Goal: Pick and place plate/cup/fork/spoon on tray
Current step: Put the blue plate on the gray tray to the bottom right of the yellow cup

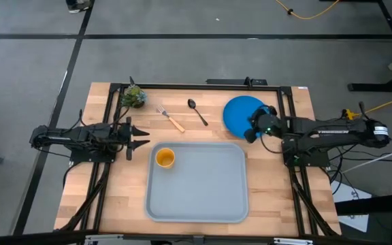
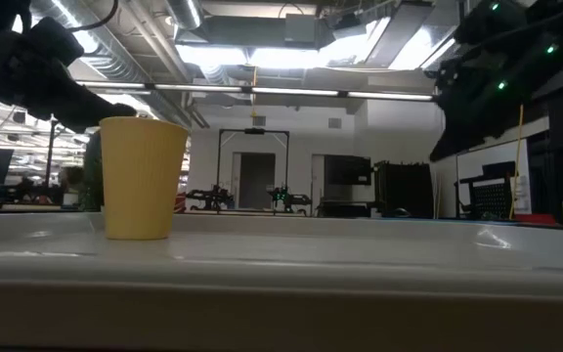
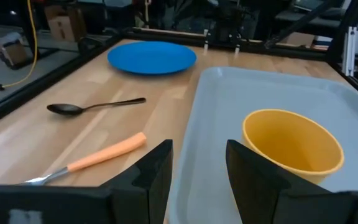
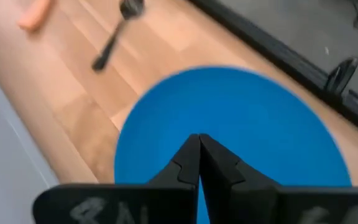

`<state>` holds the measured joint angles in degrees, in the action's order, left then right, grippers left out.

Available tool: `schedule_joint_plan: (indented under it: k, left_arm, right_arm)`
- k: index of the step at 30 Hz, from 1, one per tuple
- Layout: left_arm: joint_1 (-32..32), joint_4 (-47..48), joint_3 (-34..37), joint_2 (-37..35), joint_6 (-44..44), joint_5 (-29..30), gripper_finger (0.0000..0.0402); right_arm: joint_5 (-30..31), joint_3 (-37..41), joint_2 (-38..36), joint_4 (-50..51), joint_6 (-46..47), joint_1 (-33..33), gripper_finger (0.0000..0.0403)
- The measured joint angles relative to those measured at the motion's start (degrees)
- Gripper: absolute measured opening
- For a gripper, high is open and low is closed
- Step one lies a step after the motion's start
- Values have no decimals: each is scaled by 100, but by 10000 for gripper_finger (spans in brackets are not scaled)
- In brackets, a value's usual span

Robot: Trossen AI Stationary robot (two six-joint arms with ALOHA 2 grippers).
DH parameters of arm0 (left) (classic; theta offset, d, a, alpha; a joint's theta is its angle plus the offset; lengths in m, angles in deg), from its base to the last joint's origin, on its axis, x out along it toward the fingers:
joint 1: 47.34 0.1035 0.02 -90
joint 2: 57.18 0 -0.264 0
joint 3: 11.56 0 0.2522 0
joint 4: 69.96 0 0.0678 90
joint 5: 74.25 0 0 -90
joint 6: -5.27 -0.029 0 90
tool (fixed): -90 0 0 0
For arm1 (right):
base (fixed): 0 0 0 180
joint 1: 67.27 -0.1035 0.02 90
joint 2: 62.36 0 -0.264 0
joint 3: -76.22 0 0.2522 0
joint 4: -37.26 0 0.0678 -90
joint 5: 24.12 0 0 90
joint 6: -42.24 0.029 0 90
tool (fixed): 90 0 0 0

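A: Cup [image 1: 165, 158]?
B: Upright in tray [image 1: 203, 197], at the 10 o'clock corner.
A: Plate [image 1: 242, 116]?
B: On table, 1 o'clock of tray.
A: Right gripper [image 1: 252, 131]?
B: Over plate edge, fingers pressed together, holding nothing.
A: Left gripper [image 1: 143, 136]?
B: At tray's 10 o'clock, parted, empty.

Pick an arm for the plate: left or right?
Right. Its hand is already over the plate, fingers shut. The left hand sits open beside the tray, near the cup.
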<state>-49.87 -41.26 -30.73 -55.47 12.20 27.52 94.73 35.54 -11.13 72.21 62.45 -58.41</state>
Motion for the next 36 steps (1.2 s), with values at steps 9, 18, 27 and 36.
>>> schedule_joint_plan:
  k: [9, 18, 27, 36]
  left_arm:
    - [0, 4, 2, 3, 0, -50, 143]
    - [0, 7, 2, 3, 1, -52, 143]
    - [0, 13, 2, 3, 0, -92, 143]
    - [0, 17, 2, 5, -132, -92, 143]
  right_arm:
    - [-321, 2, 487, 58, -393, -2, 12]
    - [-767, 11, 493, 324, 225, -107, 17]
    - [-245, 11, 491, 179, 217, -367, 102]
    - [-392, 11, 491, 175, 384, -227, 133]
